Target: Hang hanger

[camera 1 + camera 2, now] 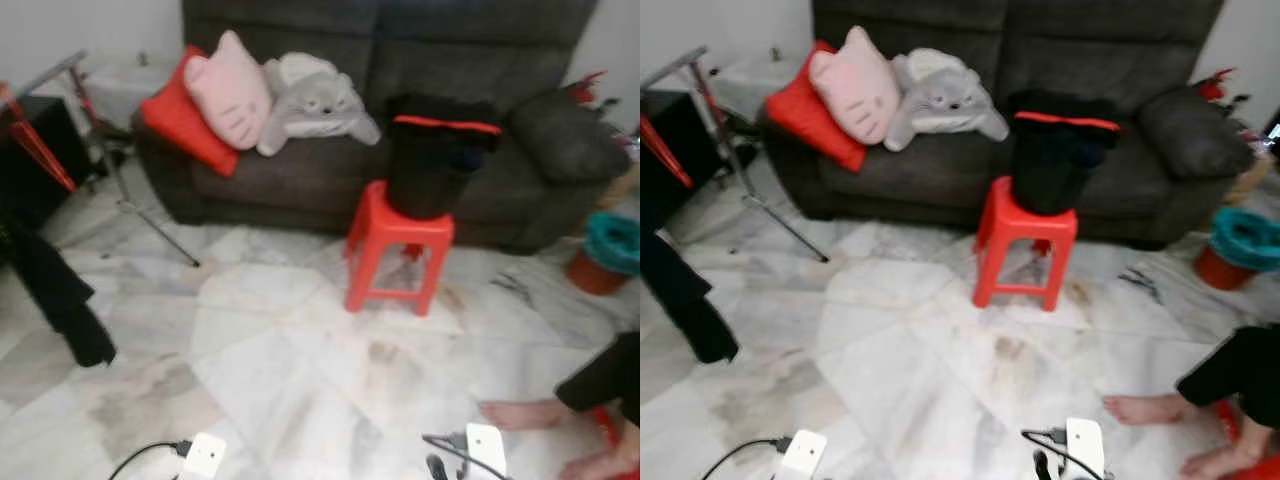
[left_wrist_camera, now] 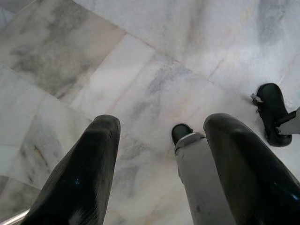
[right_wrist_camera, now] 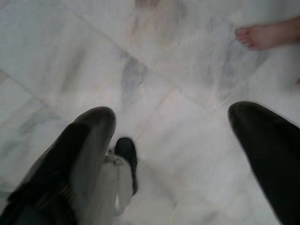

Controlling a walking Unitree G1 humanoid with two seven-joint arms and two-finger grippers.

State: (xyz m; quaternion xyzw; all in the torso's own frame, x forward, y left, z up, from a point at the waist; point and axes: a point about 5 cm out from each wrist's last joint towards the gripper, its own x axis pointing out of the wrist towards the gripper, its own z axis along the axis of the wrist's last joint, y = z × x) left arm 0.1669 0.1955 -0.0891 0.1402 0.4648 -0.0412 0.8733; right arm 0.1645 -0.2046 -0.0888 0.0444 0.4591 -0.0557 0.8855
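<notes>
Marble floor (image 1: pixel 300 380) is seen across the room, pale with grey veining. At the far left, a dark garment (image 1: pixel 55 290) is hung from a metal rack (image 1: pixel 100 150) with red parts; whether a hanger is under it cannot be told. Further right, a dark grey sofa (image 1: pixel 300 170) is set against the wall, and on it a red cushion (image 1: pixel 180 120), a pink cat-face pillow (image 1: pixel 232 88) and a grey plush toy (image 1: pixel 315 100) are laid side by side, touching. In front of the sofa a red plastic stool (image 1: pixel 398 245) is placed, and on its seat a black basket (image 1: pixel 435 150) with a red rim is stood; dark fabric is seen inside it, though its kind cannot be told. At the far right, a red-orange bin is lined with a teal bag. A person's bare feet (image 1: pixel 525 412) are seen on the floor at the lower right.

The left end effector (image 2: pixel 159 140) is held high over the floor, fingers spread apart, nothing between them. The right end effector (image 3: pixel 171 126) is likewise held above the tiles, fingers wide apart and empty.
</notes>
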